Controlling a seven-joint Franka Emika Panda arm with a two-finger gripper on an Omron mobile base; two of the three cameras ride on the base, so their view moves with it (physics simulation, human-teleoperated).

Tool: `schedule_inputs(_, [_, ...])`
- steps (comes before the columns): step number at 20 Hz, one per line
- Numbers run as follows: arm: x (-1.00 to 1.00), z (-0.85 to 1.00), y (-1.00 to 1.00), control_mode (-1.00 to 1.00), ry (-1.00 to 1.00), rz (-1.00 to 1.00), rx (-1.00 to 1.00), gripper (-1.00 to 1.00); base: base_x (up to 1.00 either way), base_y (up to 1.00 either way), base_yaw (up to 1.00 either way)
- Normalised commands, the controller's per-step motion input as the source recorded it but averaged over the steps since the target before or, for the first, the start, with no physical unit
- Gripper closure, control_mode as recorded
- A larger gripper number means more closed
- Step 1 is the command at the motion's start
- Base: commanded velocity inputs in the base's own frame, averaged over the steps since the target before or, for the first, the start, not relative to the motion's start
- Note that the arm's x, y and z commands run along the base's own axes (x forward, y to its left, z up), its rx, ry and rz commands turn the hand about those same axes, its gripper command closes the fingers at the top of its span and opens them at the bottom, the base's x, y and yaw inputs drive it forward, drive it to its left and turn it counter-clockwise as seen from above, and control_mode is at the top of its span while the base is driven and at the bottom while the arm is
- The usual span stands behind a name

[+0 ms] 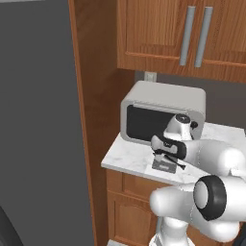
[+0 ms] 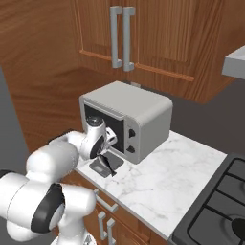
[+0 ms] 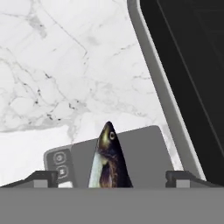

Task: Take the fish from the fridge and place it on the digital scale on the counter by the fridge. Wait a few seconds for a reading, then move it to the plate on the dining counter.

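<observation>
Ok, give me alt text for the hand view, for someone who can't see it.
A dark fish with a pale belly lies on the grey digital scale, head pointing up the frame, between the open hand's two fingertips. White marble counter spreads behind; the microwave's black door fills the right.

Between my claw's (image 3: 112,177) dark tips I see the fish (image 3: 108,162): glossy black-brown along the back, pale silver-white down the belly, a small light-ringed eye. Under it the digital scale (image 3: 140,153) is flat mid-grey with a button panel. The surface (image 3: 65,65) is white marble with thin grey veins. The microwave (image 1: 163,103) is light grey around a black window, against warm brown wood cabinets (image 2: 158,33).
</observation>
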Motion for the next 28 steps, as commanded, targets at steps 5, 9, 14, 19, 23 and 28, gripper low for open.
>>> schedule_inputs(5, [-0.32, 0.56, 0.00, -1.00, -0.07, 0.00, 0.00, -1.00, 0.00, 0.00, 0.00])
schedule_inputs(9, [-0.53, 0.25, 0.00, -1.00, 0.00, 0.00, 0.00, -1.00, 0.00, 0.00, 0.00])
schedule_inputs(14, [-0.85, 0.20, 0.00, -1.00, 0.00, -0.03, 0.00, -1.00, 0.00, 0.00, 0.00])
schedule_inputs(19, [-0.50, 0.14, 0.00, -1.00, 0.00, -0.09, 0.00, -1.00, 0.00, 0.00, 0.00])
schedule_inputs(23, [-0.07, 0.08, 0.00, -1.00, 0.00, -0.13, 0.00, -1.00, 0.00, 0.00, 0.00])
schedule_inputs(28, [0.00, 0.10, 0.00, -1.00, 0.00, -0.08, 0.00, -1.00, 0.00, 0.00, 0.00])
